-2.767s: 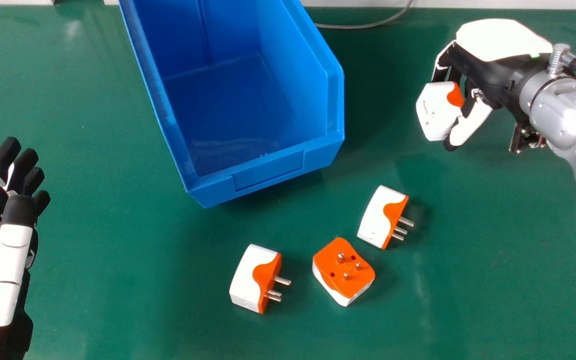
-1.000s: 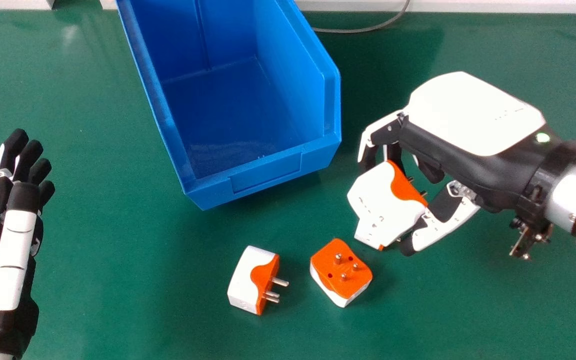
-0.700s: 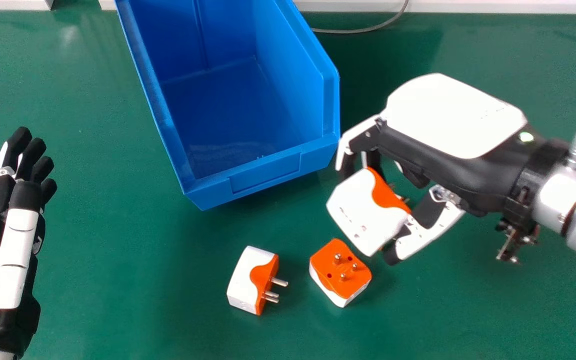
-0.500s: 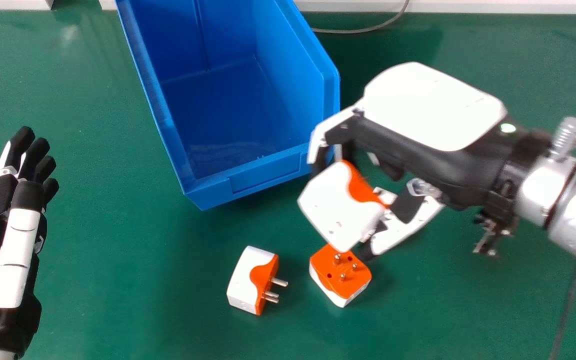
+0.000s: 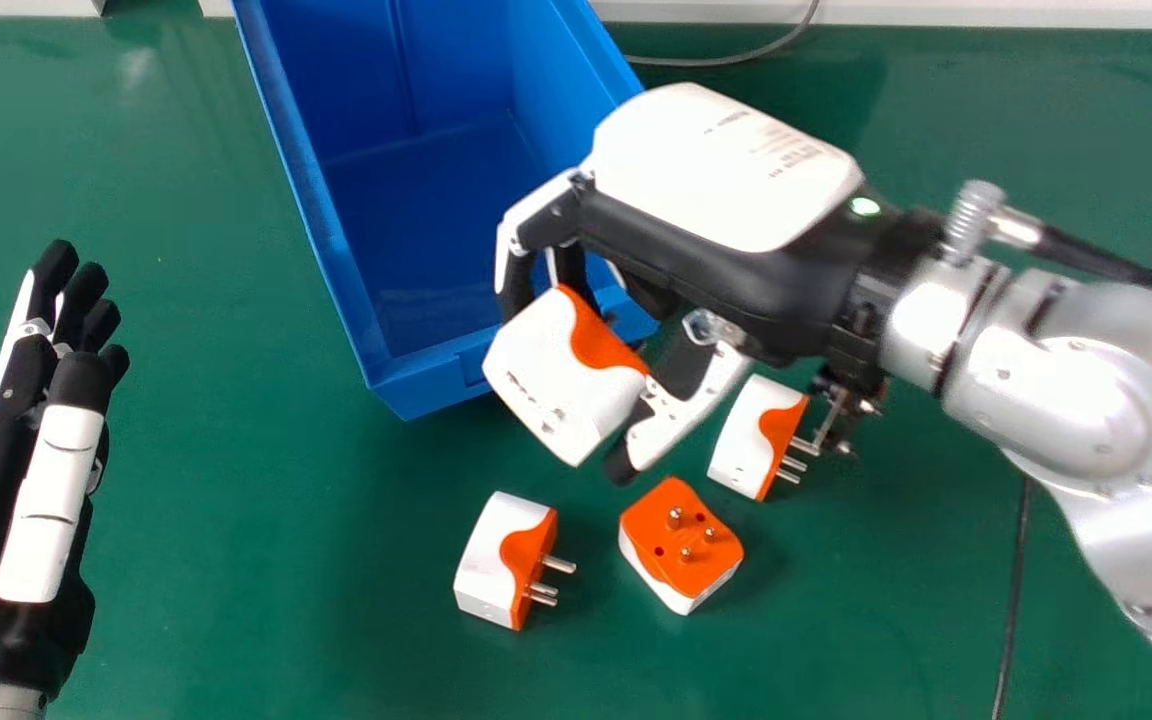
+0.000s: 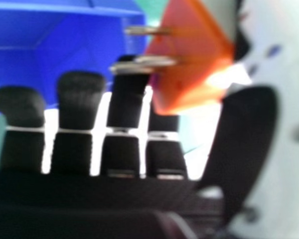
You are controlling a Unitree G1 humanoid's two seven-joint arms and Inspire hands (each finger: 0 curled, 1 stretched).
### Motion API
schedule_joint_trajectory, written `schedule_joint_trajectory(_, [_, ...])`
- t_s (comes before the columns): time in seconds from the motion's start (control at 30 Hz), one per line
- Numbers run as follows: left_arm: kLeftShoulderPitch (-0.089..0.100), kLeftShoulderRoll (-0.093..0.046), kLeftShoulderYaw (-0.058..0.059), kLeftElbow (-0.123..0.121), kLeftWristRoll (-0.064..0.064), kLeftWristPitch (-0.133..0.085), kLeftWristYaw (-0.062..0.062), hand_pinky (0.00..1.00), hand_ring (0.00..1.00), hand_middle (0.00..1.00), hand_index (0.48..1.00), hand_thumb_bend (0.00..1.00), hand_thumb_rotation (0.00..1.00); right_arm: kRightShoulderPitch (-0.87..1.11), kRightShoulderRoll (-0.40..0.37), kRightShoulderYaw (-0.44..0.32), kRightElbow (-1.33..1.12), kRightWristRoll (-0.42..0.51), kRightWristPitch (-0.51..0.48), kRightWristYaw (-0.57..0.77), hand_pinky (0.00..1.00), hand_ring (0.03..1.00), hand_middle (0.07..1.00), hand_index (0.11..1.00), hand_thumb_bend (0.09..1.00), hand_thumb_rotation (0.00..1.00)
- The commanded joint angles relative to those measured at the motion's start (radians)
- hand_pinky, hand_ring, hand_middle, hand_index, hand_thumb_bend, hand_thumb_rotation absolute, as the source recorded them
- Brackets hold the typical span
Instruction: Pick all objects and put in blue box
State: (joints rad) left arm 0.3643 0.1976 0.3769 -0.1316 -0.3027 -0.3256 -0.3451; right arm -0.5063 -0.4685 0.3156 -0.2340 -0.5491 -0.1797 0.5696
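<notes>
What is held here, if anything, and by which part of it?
A white-and-orange plug adapter, pinched across opposite sides of its body by the right robot hand.

A: What's lying before the storage bin?
B: On the table, left plug adapter, then middle plug adapter. Right plug adapter is sitting farther back.
A: Fourth plug adapter?
B: Sitting in the right hand. Left hand is showing left of the bin; cable is running to the bin's right, at the table's far side.
</notes>
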Motion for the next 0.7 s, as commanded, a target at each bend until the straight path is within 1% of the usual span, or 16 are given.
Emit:
schedule_joint_trajectory(0.0, [-0.002, 0.009, -0.001, -0.017, 0.008, -0.009, 0.006, 0.99, 0.99, 0.99, 0.992, 0.76, 0.92, -0.053, 0.032, 0.009, 0.021, -0.010, 0.005, -0.031, 0.19, 0.239, 0.298, 0.472, 0.477, 0.14])
schedule_joint_trajectory(0.07, [-0.002, 0.012, -0.002, -0.019, 0.006, -0.002, 0.005, 0.99, 0.98, 0.99, 0.987, 0.76, 0.92, -0.071, 0.059, 0.019, 0.050, -0.024, 0.017, -0.045, 0.20, 0.250, 0.312, 0.474, 0.477, 0.14])
schedule_joint_trajectory(0.13, [-0.004, 0.016, -0.003, -0.013, 0.002, -0.003, -0.001, 0.99, 0.98, 0.98, 0.985, 0.76, 0.92, -0.087, 0.085, 0.028, 0.079, -0.038, 0.029, -0.062, 0.20, 0.246, 0.312, 0.474, 0.477, 0.14])
schedule_joint_trajectory(0.2, [-0.006, 0.019, -0.003, -0.009, 0.003, -0.006, -0.001, 0.99, 0.98, 0.98, 0.984, 0.76, 0.92, -0.104, 0.111, 0.035, 0.107, -0.048, 0.040, -0.078, 0.20, 0.250, 0.320, 0.475, 0.477, 0.14])
schedule_joint_trajectory(0.27, [-0.008, 0.017, -0.005, -0.010, 0.004, -0.009, 0.001, 0.99, 0.98, 0.98, 0.984, 0.76, 0.93, -0.127, 0.136, 0.044, 0.139, -0.060, 0.060, -0.084, 0.20, 0.252, 0.324, 0.475, 0.477, 0.14])
schedule_joint_trajectory(0.33, [-0.009, 0.019, -0.006, -0.011, 0.005, -0.011, 0.000, 0.99, 0.98, 0.98, 0.983, 0.76, 0.93, -0.151, 0.158, 0.053, 0.175, -0.072, 0.070, -0.100, 0.20, 0.257, 0.332, 0.476, 0.477, 0.14])
schedule_joint_trajectory(0.43, [-0.010, 0.023, -0.006, -0.009, 0.004, -0.008, -0.003, 0.99, 0.98, 0.98, 0.979, 0.76, 0.93, -0.191, 0.195, 0.059, 0.243, -0.077, 0.070, -0.139, 0.19, 0.250, 0.330, 0.476, 0.477, 0.14])
schedule_joint_trajectory(0.5, [-0.010, 0.020, -0.007, -0.013, 0.003, -0.006, 0.001, 0.99, 0.98, 0.98, 0.978, 0.75, 0.94, -0.217, 0.211, 0.065, 0.283, -0.087, 0.070, -0.158, 0.18, 0.241, 0.320, 0.476, 0.477, 0.14])
schedule_joint_trajectory(0.57, [-0.010, 0.017, -0.008, -0.017, 0.010, -0.004, 0.009, 0.98, 0.98, 0.98, 0.977, 0.75, 0.94, -0.254, 0.231, 0.075, 0.335, -0.101, 0.083, -0.174, 0.17, 0.231, 0.310, 0.475, 0.477, 0.14])
schedule_joint_trajectory(0.6, [-0.010, 0.018, -0.009, -0.018, 0.010, -0.004, 0.008, 0.98, 0.98, 0.97, 0.974, 0.75, 0.94, -0.276, 0.242, 0.079, 0.368, -0.106, 0.091, -0.182, 0.17, 0.224, 0.303, 0.474, 0.477, 0.14])
schedule_joint_trajectory(0.67, [-0.009, 0.018, -0.010, -0.019, 0.003, -0.004, 0.004, 0.98, 0.97, 0.97, 0.972, 0.75, 0.94, -0.320, 0.258, 0.089, 0.434, -0.121, 0.099, -0.204, 0.16, 0.223, 0.302, 0.474, 0.478, 0.14])
